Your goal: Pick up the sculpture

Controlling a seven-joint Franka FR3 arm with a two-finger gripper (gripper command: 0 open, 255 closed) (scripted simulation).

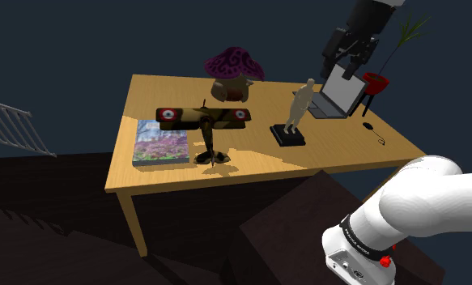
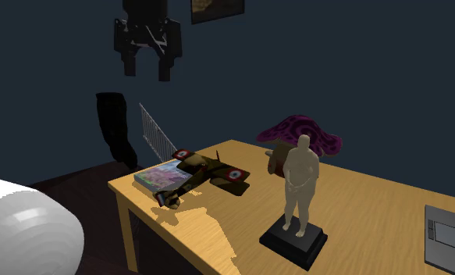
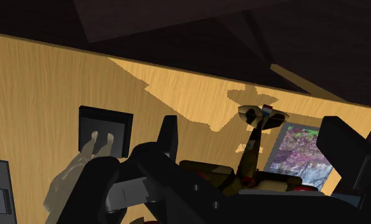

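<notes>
Fingers (image 2: 129, 64) spread wide, empty, high over counter (image 2: 358, 203) (pre-grasp hover, I judge). Sculpture (image 2: 301, 181) upright on black base (image 2: 293, 241), mid-counter, open from above. Toy biplane (image 1: 203, 120) and book (image 1: 159, 144) beside sculpture, apart from it. Wrist view shows sculpture outside fingers, not between. Shoulder view adds laptop (image 1: 335, 95) near sculpture.

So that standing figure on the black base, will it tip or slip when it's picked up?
The figure is tall and narrow, so a push high up would probably tip it, though its wide black base should steady it. It looks rigid and smooth, so it may slip in the pincer.
</notes>
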